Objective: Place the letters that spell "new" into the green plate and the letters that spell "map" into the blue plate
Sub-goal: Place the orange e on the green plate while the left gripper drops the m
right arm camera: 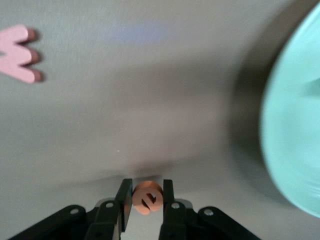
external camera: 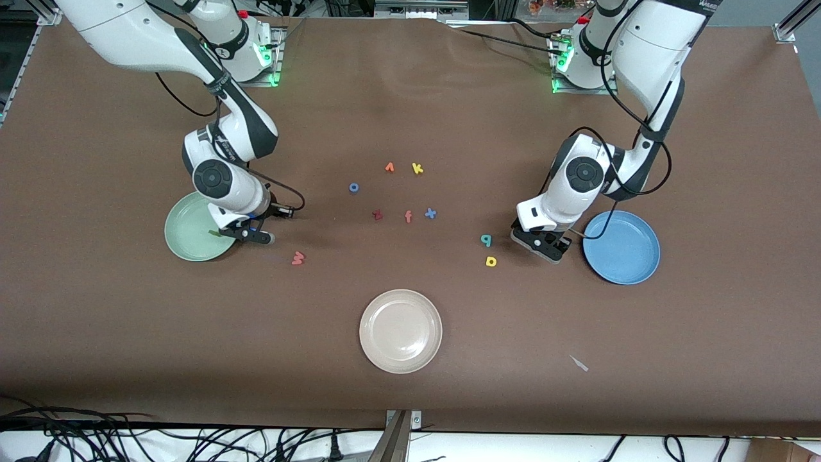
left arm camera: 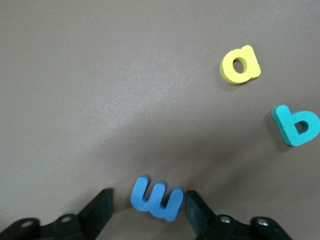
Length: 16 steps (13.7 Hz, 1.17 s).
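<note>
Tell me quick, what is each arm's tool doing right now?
Left tool: open around the blue m on the table, beside the blue plate.
Right tool: shut on the orange e, beside the green plate.

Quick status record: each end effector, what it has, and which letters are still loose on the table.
right end effector: shut on orange e, beside green plate
left end effector: fingers either side of blue m, not yet gripping, beside blue plate
in green plate: green n
loose: pink w, teal b, yellow a
</note>
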Each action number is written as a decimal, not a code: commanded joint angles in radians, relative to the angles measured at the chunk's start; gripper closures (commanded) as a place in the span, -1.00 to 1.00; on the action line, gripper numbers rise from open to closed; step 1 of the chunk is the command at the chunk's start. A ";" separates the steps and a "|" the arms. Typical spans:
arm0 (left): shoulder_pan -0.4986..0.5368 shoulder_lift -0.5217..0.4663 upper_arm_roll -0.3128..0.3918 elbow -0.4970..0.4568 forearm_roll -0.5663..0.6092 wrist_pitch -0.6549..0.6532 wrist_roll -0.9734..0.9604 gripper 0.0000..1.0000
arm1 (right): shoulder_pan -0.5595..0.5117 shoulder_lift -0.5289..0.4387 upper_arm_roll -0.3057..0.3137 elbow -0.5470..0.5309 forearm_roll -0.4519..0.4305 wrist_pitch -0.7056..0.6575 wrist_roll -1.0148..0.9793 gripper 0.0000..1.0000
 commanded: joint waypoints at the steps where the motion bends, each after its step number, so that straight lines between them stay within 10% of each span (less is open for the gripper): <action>1: -0.018 0.022 0.022 0.016 0.027 0.007 0.001 -0.34 | -0.007 0.024 0.010 0.114 -0.012 -0.141 -0.007 0.56; 6: -0.026 0.018 0.030 0.016 0.027 0.006 0.003 0.47 | -0.048 0.030 -0.037 0.235 -0.018 -0.303 -0.268 0.55; 11: -0.014 -0.095 0.073 0.015 0.029 -0.089 0.004 0.55 | -0.133 0.035 -0.097 0.237 -0.018 -0.304 -0.535 0.46; 14: 0.078 -0.227 0.073 0.010 0.032 -0.229 0.008 0.55 | -0.173 0.048 -0.099 0.240 -0.014 -0.293 -0.598 -0.89; 16: 0.129 -0.274 0.073 0.001 0.032 -0.281 0.070 0.55 | -0.165 0.044 -0.093 0.250 -0.008 -0.296 -0.580 -1.00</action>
